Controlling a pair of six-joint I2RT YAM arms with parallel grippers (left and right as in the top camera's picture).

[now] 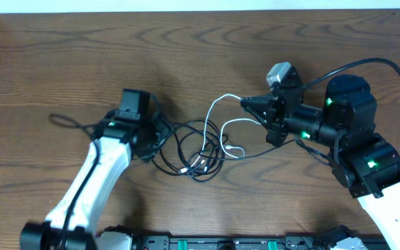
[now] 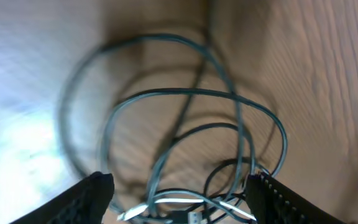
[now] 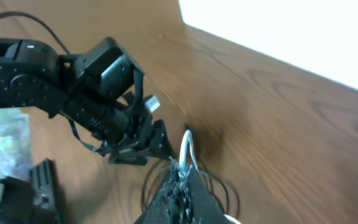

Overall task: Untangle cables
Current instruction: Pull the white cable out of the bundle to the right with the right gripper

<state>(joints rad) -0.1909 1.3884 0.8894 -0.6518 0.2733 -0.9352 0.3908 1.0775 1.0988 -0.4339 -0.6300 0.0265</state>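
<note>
Brown wooden table (image 1: 186, 55), mid-frame: thin black cables (image 1: 193, 149), likely limp and light. Your left gripper (image 2: 179, 186) gapes over them; your right gripper (image 3: 180, 180) clamps the thin white cable (image 1: 214, 105). Grasp single strands.

Glossy black cables (image 1: 189, 124), one white cable (image 1: 224, 98), brown table (image 1: 61, 55) with dark wavy wood grain (arms (image 1: 99, 167): white shells, black joints, green lights (image 1: 372, 164)).
</note>
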